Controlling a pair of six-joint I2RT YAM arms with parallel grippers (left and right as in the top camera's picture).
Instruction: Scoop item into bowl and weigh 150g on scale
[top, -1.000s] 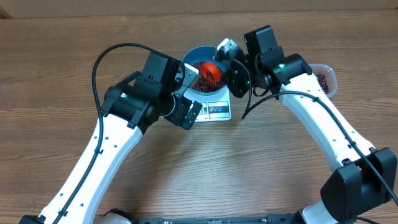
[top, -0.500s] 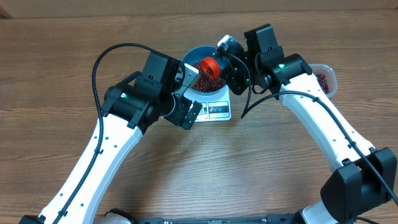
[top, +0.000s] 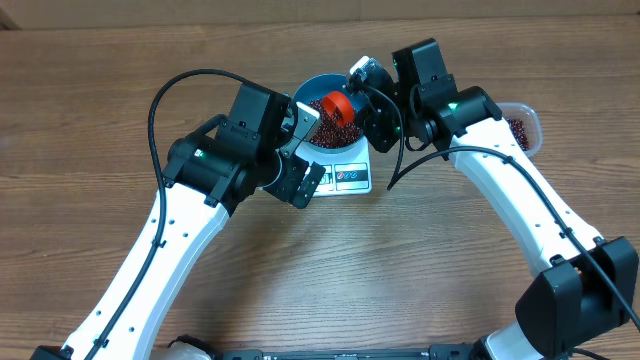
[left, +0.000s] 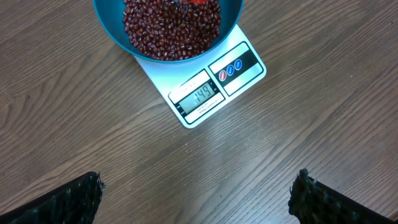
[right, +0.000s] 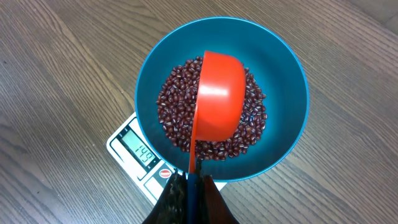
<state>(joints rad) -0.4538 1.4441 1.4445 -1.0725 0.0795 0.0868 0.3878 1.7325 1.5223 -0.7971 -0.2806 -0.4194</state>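
Beyond right end effector: held scoop over beans, bowl on scale.

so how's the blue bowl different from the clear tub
The blue bowl is round and opaque; the clear tub is see-through with rounded corners. The bowl sits on the scale; the tub rests on the table. Both hold red-brown beans.
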